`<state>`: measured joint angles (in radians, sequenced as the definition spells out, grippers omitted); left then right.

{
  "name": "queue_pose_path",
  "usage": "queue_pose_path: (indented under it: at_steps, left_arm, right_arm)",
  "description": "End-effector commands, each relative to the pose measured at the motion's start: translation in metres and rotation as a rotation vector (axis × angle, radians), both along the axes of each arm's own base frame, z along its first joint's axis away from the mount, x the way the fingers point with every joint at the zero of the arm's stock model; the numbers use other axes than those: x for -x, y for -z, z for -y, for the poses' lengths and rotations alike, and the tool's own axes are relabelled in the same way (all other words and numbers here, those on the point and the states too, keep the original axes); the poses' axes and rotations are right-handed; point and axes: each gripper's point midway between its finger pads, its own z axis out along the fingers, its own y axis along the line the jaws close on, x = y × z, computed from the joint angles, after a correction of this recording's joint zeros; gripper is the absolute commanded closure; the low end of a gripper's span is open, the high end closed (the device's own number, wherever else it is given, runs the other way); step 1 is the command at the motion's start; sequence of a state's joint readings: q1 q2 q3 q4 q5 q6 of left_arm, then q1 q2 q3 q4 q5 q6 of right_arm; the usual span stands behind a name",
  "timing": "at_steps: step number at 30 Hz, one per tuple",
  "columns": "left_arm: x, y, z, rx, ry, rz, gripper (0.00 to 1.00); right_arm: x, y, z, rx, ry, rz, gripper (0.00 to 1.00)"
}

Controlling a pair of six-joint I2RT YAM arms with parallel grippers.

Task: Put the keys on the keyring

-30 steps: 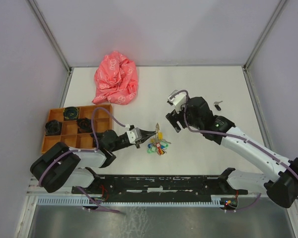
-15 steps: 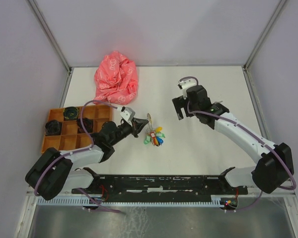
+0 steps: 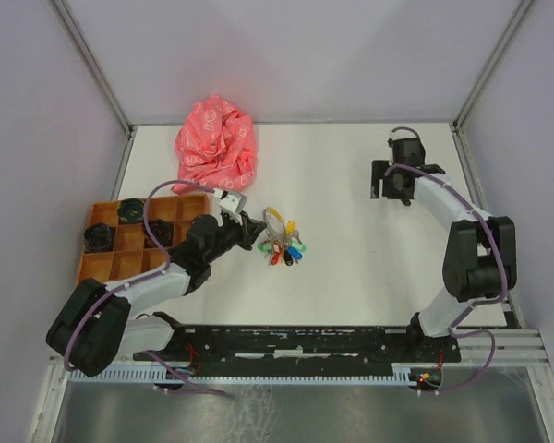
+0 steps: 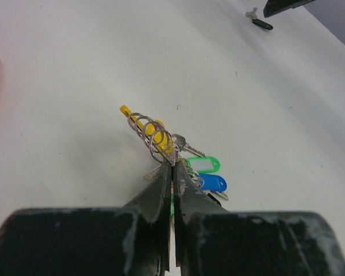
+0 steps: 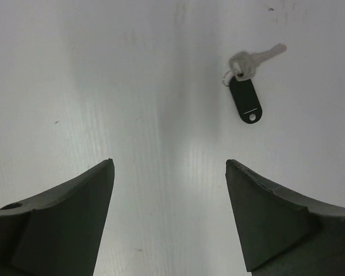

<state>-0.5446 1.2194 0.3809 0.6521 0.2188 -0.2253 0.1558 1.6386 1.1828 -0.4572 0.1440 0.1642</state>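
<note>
Swung out to the far right of the smooth white tabletop (image 3: 351, 268), the right claw (image 5: 169, 167) holds its blunt wedge fingers apart. The left claw (image 4: 172, 167) is pinched together on the coiled wire keyring (image 4: 155, 135), with glossy plastic tags (image 4: 210, 174) bunched beneath it. A flat silver key (image 5: 245, 86) with an oblong black tag lies under the right claw (untouched).

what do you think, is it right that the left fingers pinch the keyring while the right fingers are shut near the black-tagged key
Not quite. The right fingers are open, standing wide apart, as the right wrist view shows. The rest holds: the left fingers pinch the keyring, and the black-tagged key lies on the table just beyond the right fingers.
</note>
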Motion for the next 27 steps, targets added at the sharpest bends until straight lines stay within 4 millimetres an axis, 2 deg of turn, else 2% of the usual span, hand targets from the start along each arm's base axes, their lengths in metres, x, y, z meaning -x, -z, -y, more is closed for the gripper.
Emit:
queue_pose_path:
  at_steps: [1,7,14,19,22,27]
  left_arm:
    - [-0.003,-0.016,0.003,-0.015,0.008,0.026,0.97]
    - [-0.002,-0.016,0.006,-0.04,0.018,0.014,0.97]
    - [0.0,-0.015,0.008,-0.058,0.041,0.02,0.97]
    - [0.003,-0.017,0.01,-0.059,0.066,0.027,0.97]
    - [0.003,-0.018,0.01,-0.058,0.068,0.033,0.97]
    - [0.006,-0.023,0.01,-0.053,0.072,0.048,0.97]
  right_arm:
    - [-0.033,-0.005,0.023,-0.132,0.105,0.025,0.15]
    - [-0.056,0.016,0.062,-0.143,0.175,-0.032,0.18]
    - [-0.067,0.048,0.076,-0.171,0.184,-0.115,0.25]
    - [-0.057,0.071,0.08,-0.175,0.189,-0.203,0.36]
    - [-0.047,0.078,0.079,-0.177,0.187,-0.244,0.43]
    - [-0.022,0.08,0.074,-0.183,0.192,-0.286,0.64]
